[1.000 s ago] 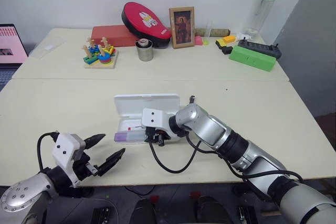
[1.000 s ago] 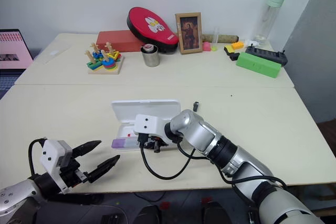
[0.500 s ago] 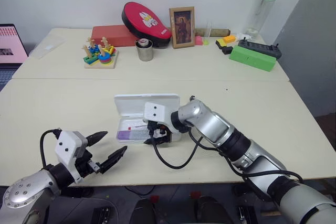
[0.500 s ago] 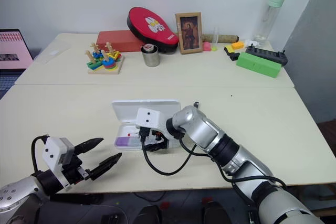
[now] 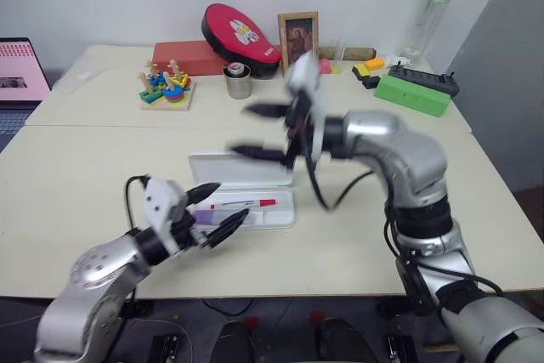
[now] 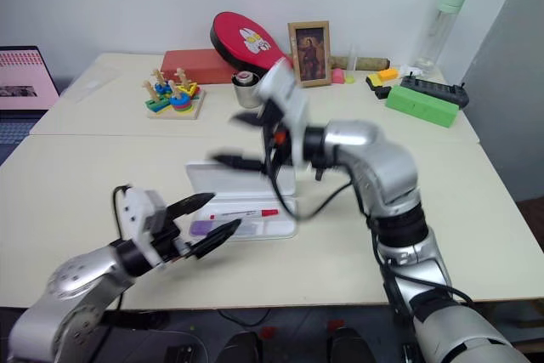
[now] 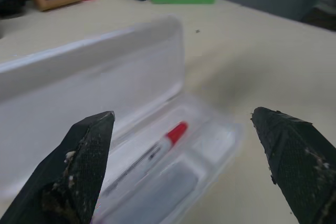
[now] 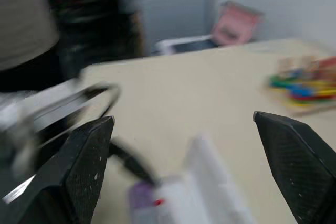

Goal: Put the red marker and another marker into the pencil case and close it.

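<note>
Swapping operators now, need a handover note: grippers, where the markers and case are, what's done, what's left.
Left gripper: open, empty, at the near left corner of the pencil case.
Right gripper: open, empty, in the air above the case.
Red marker: lying in the case tray.
Purple marker: lying in the tray too, in front of the red one.
Case: on the near table, lid standing open.
Done: both markers are in.
Left: swing the lid down and close it.
</note>
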{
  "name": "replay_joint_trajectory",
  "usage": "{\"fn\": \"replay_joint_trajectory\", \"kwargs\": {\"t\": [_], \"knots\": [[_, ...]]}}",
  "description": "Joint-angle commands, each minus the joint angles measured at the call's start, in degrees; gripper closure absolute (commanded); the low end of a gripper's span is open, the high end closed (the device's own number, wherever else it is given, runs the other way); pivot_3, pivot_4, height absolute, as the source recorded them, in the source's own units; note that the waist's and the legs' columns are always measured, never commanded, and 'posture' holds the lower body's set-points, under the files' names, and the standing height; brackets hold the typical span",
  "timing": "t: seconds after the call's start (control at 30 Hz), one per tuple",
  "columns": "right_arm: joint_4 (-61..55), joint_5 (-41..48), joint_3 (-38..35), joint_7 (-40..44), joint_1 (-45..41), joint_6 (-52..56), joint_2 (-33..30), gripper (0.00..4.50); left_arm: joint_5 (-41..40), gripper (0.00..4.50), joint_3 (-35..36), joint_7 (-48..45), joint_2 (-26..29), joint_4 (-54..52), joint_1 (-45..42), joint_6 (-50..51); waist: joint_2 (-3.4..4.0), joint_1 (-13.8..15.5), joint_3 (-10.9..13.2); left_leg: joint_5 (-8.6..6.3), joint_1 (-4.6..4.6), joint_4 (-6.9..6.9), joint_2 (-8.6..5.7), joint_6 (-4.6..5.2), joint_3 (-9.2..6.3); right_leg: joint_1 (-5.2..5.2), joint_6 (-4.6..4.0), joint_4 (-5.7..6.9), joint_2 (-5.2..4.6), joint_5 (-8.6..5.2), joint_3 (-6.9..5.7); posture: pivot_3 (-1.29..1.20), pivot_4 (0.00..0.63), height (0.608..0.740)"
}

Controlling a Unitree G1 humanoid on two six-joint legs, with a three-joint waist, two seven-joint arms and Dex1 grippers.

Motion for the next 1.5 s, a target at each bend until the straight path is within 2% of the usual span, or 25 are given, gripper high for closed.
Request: {"fn": "replay_joint_trajectory", "kwargs": {"t": [0.03,0.2,0.37,0.6,0.83,1.03,1.4,1.5], "knots": [[5.74,-3.43,-3.11,-7.79,1.72,-1.63,-2.82,0.01,0.24,0.00,-2.73,2.05,-1.70,0.10,-3.34,0.18,-0.12,-0.03,-0.08,0.00,0.00,0.00,0.00,0.00,0.01,0.06,-0.01,-0.01,0.00,0.00,0.02,0.00,0.150,0.740],[14.86,-9.74,0.89,-13.62,6.86,-1.53,-6.46,0.01,0.61,0.00,-5.54,2.48,-3.36,2.63,-7.48,-0.22,-0.01,-0.03,-0.06,-0.01,-0.06,-0.12,-0.03,0.02,0.03,0.07,-0.04,0.05,0.00,-0.01,0.07,0.00,0.150,0.740],[17.29,-12.08,3.07,-19.08,9.03,-0.44,-2.78,0.01,0.73,0.00,-6.01,1.16,-2.63,3.93,-8.38,-0.74,0.05,-1.21,-0.02,-0.03,-0.10,-0.17,-0.06,0.05,0.04,0.01,-0.07,-0.01,0.00,-0.02,0.13,0.00,0.150,0.740],[20.47,-12.59,1.74,-25.25,9.39,-1.39,3.43,0.01,0.71,0.00,-5.75,0.09,-2.12,3.88,-7.85,-1.17,0.07,-1.41,-0.01,-0.02,-0.06,-0.09,-0.05,0.04,0.02,0.11,-0.02,0.03,0.01,0.00,0.11,0.00,0.150,0.740],[23.42,-15.17,5.09,-26.62,9.57,-3.47,4.24,0.01,0.78,0.00,-5.88,0.74,-2.82,3.37,-8.33,-1.41,0.08,-1.21,0.00,-0.02,-0.07,-0.09,-0.05,0.04,0.01,0.11,-0.02,0.02,0.00,0.00,0.09,0.00,0.150,0.740],[25.21,-16.05,4.79,-27.69,9.49,-5.31,4.10,1.11,0.59,0.00,-5.85,1.37,-3.25,2.95,-8.75,-1.39,0.06,-1.28,-0.01,-0.02,-0.06,-0.10,-0.04,0.04,0.01,0.11,-0.02,0.03,0.01,0.00,0.09,0.00,0.150,0.740],[23.67,-16.04,4.57,-27.99,9.97,-5.39,3.34,3.73,1.99,0.00,-7.79,4.46,-6.66,4.62,-13.66,-1.13,0.06,-1.17,-0.01,-0.02,-0.06,-0.09,-0.05,0.04,0.01,0.13,-0.02,0.03,0.01,0.00,0.08,0.00,0.150,0.740],[23.04,-15.97,4.43,-28.09,10.24,-5.35,3.20,4.25,2.54,0.00,-8.26,5.09,-7.34,5.18,-14.53,-1.47,0.06,-1.15,-0.01,-0.02,-0.06,-0.09,-0.05,0.04,0.00,0.13,-0.02,0.04,0.01,0.00,0.07,0.00,0.150,0.740]]}}
